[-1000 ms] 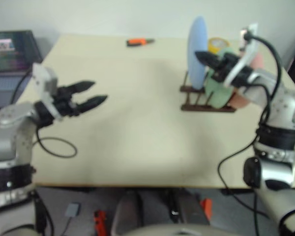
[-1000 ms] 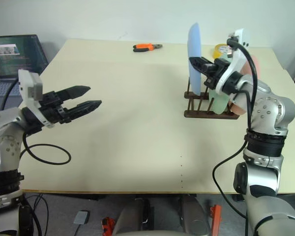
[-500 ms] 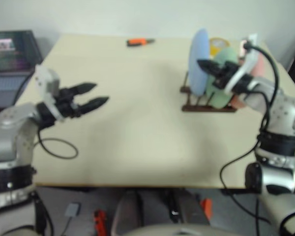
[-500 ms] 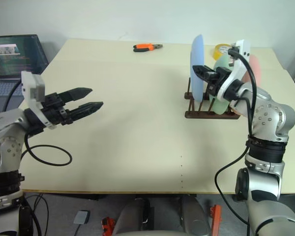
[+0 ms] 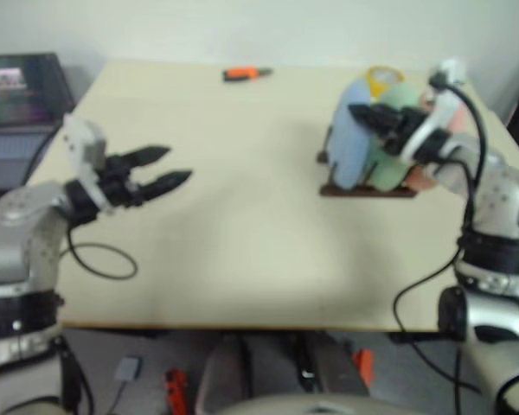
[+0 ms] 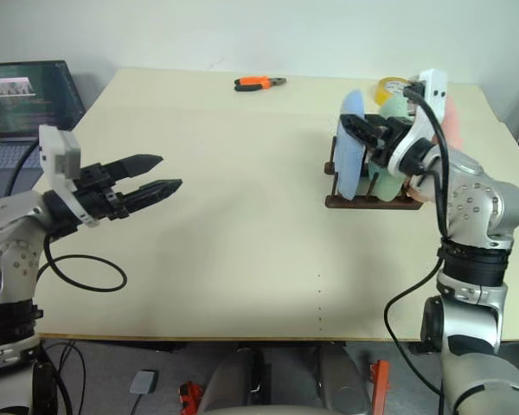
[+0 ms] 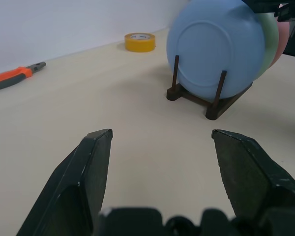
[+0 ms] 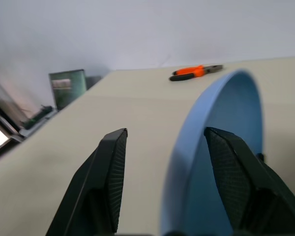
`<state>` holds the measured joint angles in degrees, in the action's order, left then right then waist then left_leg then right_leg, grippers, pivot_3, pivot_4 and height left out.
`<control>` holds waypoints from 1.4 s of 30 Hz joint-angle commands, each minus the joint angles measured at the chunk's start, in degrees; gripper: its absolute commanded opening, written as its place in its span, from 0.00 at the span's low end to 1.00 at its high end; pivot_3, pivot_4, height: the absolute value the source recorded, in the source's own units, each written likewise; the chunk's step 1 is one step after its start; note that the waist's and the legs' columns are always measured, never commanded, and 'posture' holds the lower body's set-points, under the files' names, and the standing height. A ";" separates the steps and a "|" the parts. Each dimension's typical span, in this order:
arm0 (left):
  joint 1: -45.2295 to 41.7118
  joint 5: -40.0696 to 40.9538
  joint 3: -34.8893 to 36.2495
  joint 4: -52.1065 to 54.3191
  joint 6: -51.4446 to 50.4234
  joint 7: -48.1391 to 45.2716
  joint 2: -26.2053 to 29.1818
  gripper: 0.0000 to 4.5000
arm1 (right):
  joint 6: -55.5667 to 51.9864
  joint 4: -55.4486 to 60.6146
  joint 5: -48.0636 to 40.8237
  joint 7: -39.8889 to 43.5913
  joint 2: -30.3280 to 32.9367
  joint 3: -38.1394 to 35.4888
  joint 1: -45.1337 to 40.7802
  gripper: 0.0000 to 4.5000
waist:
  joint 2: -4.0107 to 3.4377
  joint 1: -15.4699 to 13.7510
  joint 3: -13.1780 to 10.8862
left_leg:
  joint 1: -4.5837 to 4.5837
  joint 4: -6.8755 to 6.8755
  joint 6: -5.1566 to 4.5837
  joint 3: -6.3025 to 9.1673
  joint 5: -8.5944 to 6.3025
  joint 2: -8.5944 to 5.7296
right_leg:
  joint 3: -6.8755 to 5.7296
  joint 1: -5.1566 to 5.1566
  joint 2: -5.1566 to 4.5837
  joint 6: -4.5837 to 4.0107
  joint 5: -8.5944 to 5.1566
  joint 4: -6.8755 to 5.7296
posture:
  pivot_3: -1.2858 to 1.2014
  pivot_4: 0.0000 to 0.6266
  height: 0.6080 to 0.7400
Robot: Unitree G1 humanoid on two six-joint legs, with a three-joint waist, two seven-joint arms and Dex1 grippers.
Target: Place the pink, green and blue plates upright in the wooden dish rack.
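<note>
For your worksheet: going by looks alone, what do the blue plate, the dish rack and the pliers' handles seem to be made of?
Blue plate: probably plastic or matte-glazed ceramic; even pale colour, dull surface without glare. Dish rack: looks like dark-stained wood; brown thin pegs and rails with a low sheen. Pliers: orange handles suggest a rubber or plastic coating over dark metal jaws.

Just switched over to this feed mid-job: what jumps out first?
Three plates stand upright in the wooden dish rack at the table's far right: blue plate on the left, green plate and pink plate to its right. The right gripper sits open at the blue plate's rim. The left gripper hovers open over bare table, far left.
</note>
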<state>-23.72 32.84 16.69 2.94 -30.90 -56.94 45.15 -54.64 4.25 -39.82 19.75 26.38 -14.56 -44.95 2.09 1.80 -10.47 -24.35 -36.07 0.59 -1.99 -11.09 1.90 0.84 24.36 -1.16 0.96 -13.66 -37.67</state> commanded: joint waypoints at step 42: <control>8.75 -1.71 11.52 -5.76 3.29 -12.45 21.68 0.79 | 43.22 -56.37 16.71 65.78 42.28 -5.26 9.02 0.62 | -0.50 0.65 -0.14 | 0.47 0.21 -0.13 -1.04 -0.16 0.14 | 0.17 -0.15 -0.16 -0.16 0.03 0.59 | 0.52 0.24 1.00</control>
<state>-14.01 31.25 26.72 -2.86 -28.34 -69.34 65.38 -13.02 -52.13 -23.26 84.36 68.00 -18.92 -34.92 1.59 2.45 -10.61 -23.88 -35.85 0.47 -3.12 -11.25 2.02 1.02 24.21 -1.33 0.82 -13.64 -37.07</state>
